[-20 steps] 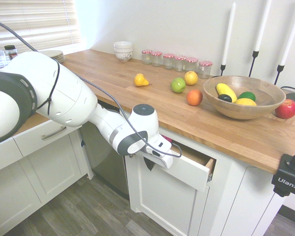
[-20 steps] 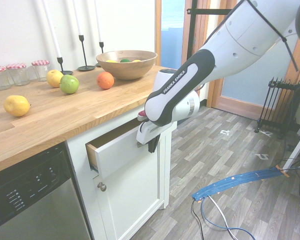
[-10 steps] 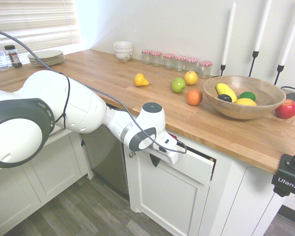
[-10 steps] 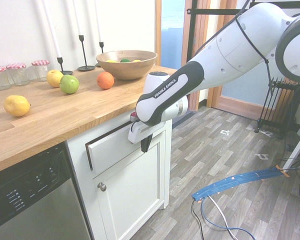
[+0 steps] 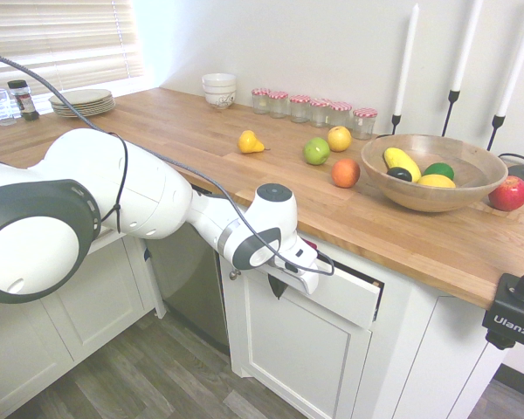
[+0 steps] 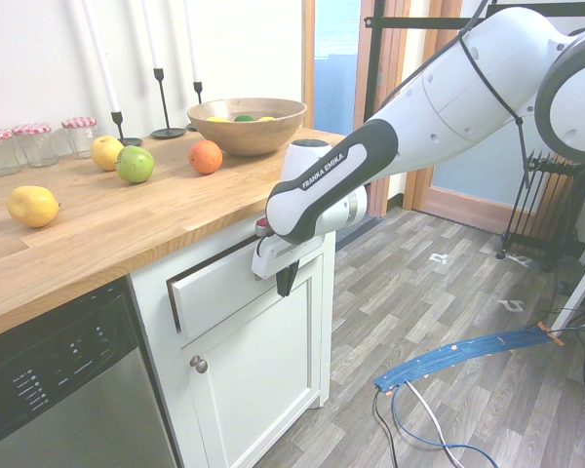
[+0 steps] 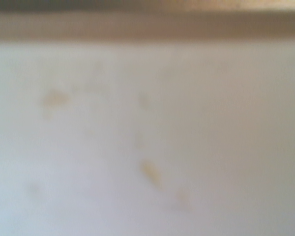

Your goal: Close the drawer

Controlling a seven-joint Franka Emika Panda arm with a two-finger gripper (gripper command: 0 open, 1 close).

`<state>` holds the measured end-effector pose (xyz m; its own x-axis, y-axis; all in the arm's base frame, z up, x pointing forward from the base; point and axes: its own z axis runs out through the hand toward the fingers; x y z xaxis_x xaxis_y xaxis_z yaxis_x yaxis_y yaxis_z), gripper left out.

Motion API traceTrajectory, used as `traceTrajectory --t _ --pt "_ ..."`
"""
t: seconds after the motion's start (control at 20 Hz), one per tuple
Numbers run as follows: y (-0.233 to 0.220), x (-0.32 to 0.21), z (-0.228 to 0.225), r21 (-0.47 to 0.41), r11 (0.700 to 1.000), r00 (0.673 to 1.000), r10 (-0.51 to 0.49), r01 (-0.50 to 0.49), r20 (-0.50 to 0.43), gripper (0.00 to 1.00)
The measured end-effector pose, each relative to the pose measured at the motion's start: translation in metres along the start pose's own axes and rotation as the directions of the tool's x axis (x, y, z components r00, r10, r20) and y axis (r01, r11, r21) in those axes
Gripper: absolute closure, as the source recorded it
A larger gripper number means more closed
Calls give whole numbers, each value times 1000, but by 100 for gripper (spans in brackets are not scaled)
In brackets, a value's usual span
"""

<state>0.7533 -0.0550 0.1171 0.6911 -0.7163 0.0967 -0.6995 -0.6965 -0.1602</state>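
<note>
Countertop (image 5: 244, 175): wooden butcher-block surface running from the left edge to the right edge of the first exterior view, above white cabinets.
Arm (image 5: 113, 192): white Franka arm entering from the left in the first exterior view and from the upper right in the second; the wrist hangs just under the countertop edge.
Dishwasher (image 6: 49, 390): dark front panel, lower left of the second exterior view.
Drawer (image 5: 349, 297): white front panel below the countertop, centre right of the first exterior view; nearly shut, a thin dark gap visible along its top and side edge (image 6: 214, 292).
Cabinet door (image 6: 253, 380): white, directly beneath the drawer, with a small round knob.
Wooden bowl (image 5: 432, 188): on the countertop, upper right, holding yellow and green fruit.
Gripper (image 6: 285, 283): fingers pressed together, holding nothing, pointing down, against the drawer front.
Loose fruit: green apple (image 5: 316, 151), orange (image 5: 345, 173), yellow pear (image 5: 250, 142), red apple (image 5: 508, 193).
Wrist view: blurred white surface (image 7: 147, 137), brown band on one edge.
</note>
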Motion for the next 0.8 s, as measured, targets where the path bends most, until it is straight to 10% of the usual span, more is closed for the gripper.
traceTrajectory --t 0.7,0.75,0.8 --pt "81 -66 -74 -98 995 994 5 5 106 100" --pt "89 -72 -80 -99 995 994 8 3 107 0" --pt "97 -78 -87 -99 995 994 12 -1 107 0"
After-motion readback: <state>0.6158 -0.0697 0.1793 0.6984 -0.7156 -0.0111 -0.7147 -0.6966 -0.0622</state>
